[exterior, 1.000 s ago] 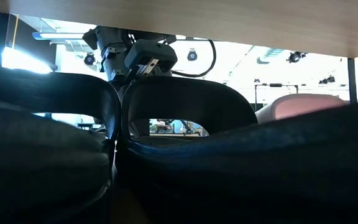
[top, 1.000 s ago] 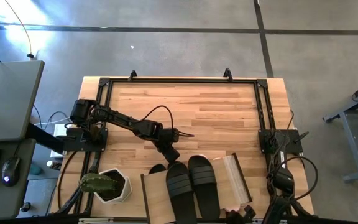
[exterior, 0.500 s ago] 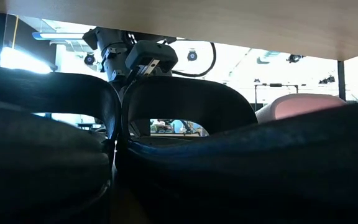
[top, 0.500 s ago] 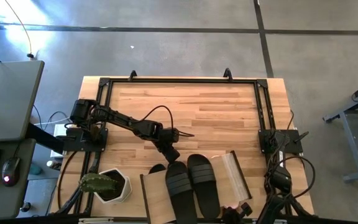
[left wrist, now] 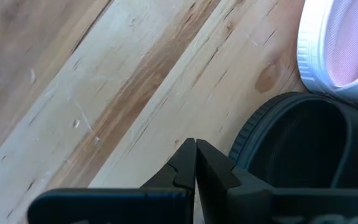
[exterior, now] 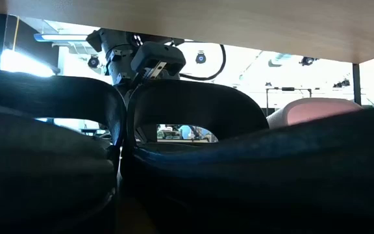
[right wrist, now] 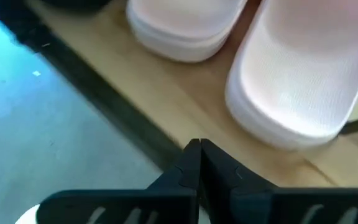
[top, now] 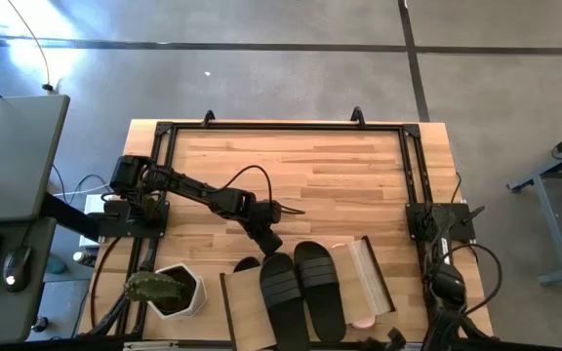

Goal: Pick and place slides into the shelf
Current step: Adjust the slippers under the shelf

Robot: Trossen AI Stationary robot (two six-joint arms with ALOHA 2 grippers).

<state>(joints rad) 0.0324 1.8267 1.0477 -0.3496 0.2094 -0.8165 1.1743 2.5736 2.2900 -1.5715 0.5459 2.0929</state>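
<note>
High view: left tool [top: 272, 246] sits low over the worktop [top: 291, 161], fingers together, holding nothing, just beside the toe of the black slides [top: 301, 291]. That pair lies side by side in the light-wood shelf [top: 244, 312] at the worktop's near edge. Pink-and-white slides [right wrist: 284, 74] lie close to the worktop edge in the right wrist view; the right tool [right wrist: 197, 157] is over that edge, fingers pressed together, empty. White plant pot [top: 177, 291] with a cactus stands beside the shelf. No brand, label or writing readable on anything.
</note>
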